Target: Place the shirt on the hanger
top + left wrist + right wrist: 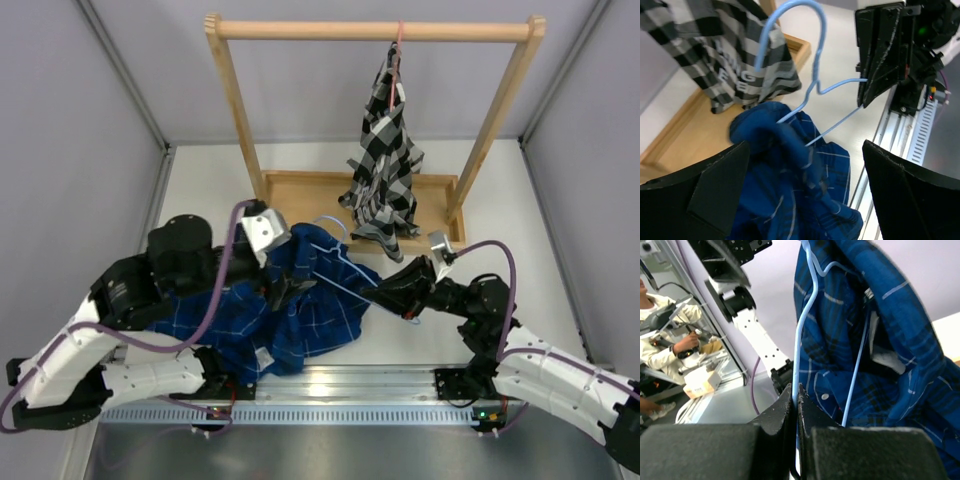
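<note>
The dark blue plaid shirt hangs bunched in the air between the two arms. The light-blue wire hanger lies across its top, with one side pushed into the fabric. My right gripper is shut on the hanger's wire; in the right wrist view its jaws pinch the wire with the shirt draped behind. My left gripper is open above the shirt. In the left wrist view its jaws stand wide apart either side of the fabric, and the hanger hook rises beyond.
A wooden rack stands at the back on a wooden base. A black-and-white checked shirt hangs from it on a pink hanger, just behind the blue shirt. A metal rail runs along the near edge. Grey walls close both sides.
</note>
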